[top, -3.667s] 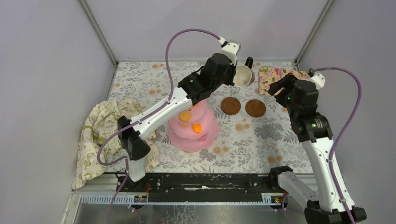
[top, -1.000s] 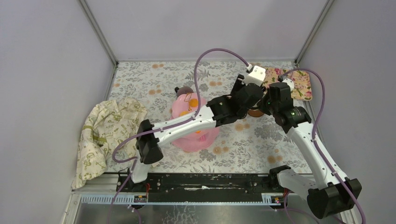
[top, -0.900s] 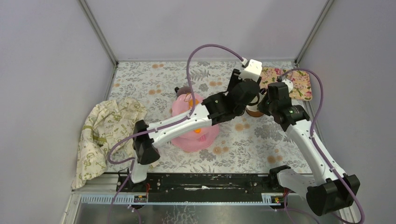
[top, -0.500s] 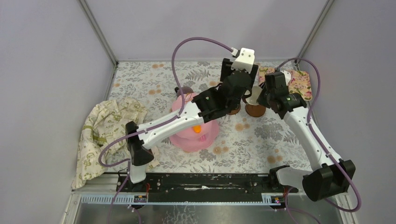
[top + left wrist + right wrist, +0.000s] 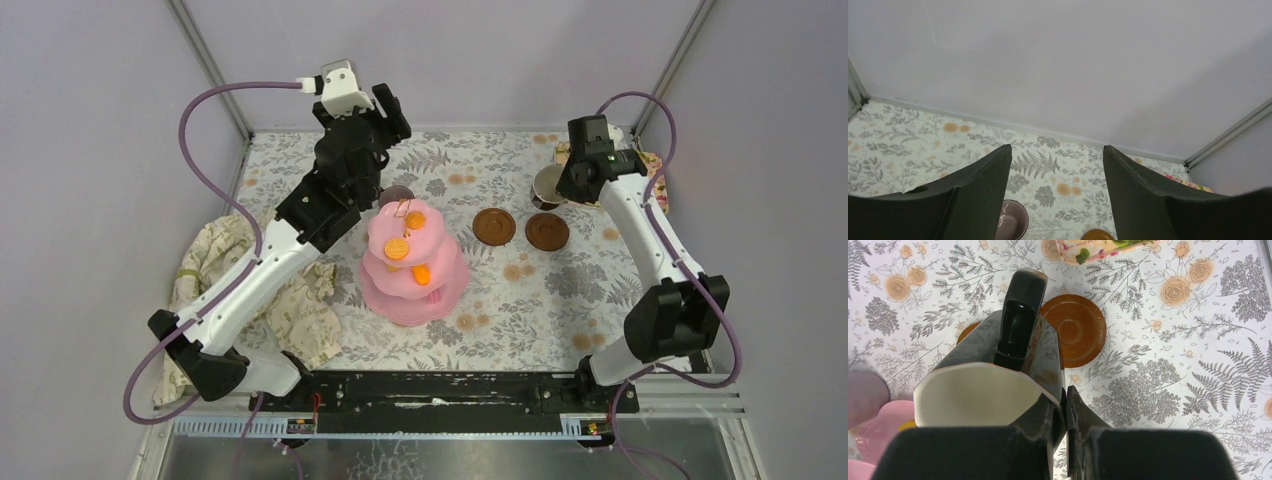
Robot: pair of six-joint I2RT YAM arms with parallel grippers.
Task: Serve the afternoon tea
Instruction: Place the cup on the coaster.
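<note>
I have the stand [image 5: 412,275] at centre frame, a mug [image 5: 397,194] just behind it and the cloth [image 5: 215,270] far left. The left saucer [image 5: 494,226] and right saucer [image 5: 547,231] sit side by side right of the stand, with the second mug [image 5: 547,186] and tray [image 5: 652,168] upper right.

The leaf-print cloth [image 5: 305,315] lies crumpled on my left, at the near left edge of the tabletop [image 5: 560,295]. The floral tray [image 5: 1108,249] sits flat in the far right corner, and I can see only parts of it from above. The tabletop has a grey fern-and-flower print with orange blooms, and plain lilac walls [image 5: 450,60] close it in on three sides.
</note>
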